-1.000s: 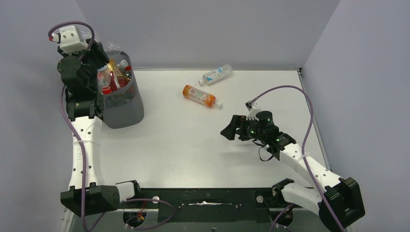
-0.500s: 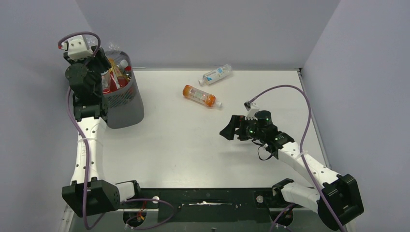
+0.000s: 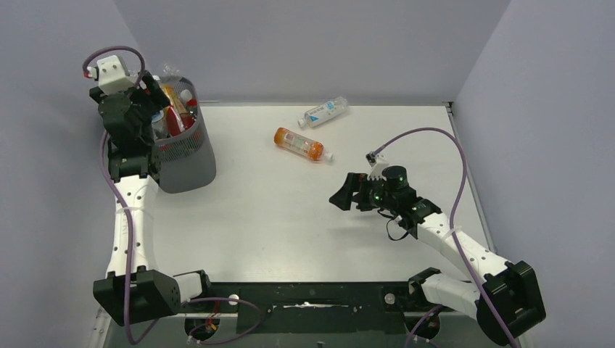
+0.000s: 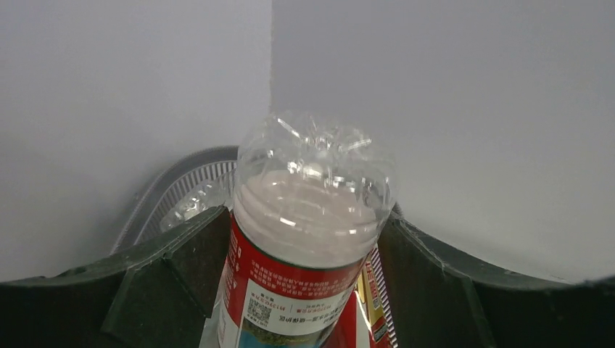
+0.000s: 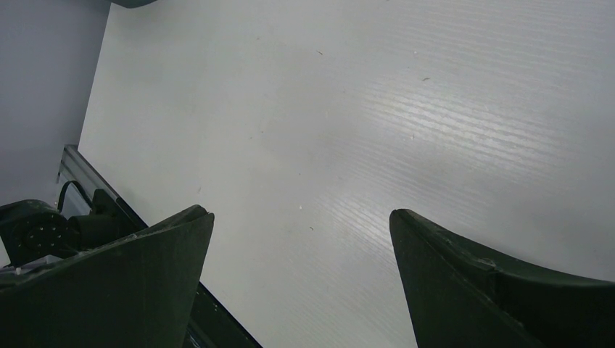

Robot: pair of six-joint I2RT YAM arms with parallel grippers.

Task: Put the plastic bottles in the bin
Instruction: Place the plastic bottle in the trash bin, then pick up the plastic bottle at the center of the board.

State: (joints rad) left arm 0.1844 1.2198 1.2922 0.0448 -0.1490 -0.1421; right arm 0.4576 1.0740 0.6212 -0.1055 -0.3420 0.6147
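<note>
Left tool: a red-label bottle sits between the fingers, clear base pointing up, label end below it. Both fingers lie right along the bottle's sides; cannot tell whether they clamp it or merely flank it. Just past the bottle's base, the mesh rim of the bin curves off to the tool's left. Beyond that, only the grey wall. From the top view the left tool hangs over the far-left edge of the bin, with several bottles heaped inside just beside it, red and amber ones showing above the rim. Right tool: fingers wide apart, nothing between them. Under and ahead of it lies bare white counter. From above, the right tool hovers low over the counter, pointing toward the left arm's side. Well apart from it, toward the back, an orange bottle lies on its side. Farther back again, near the rear wall, lies a clear bottle with a blue label.
</note>
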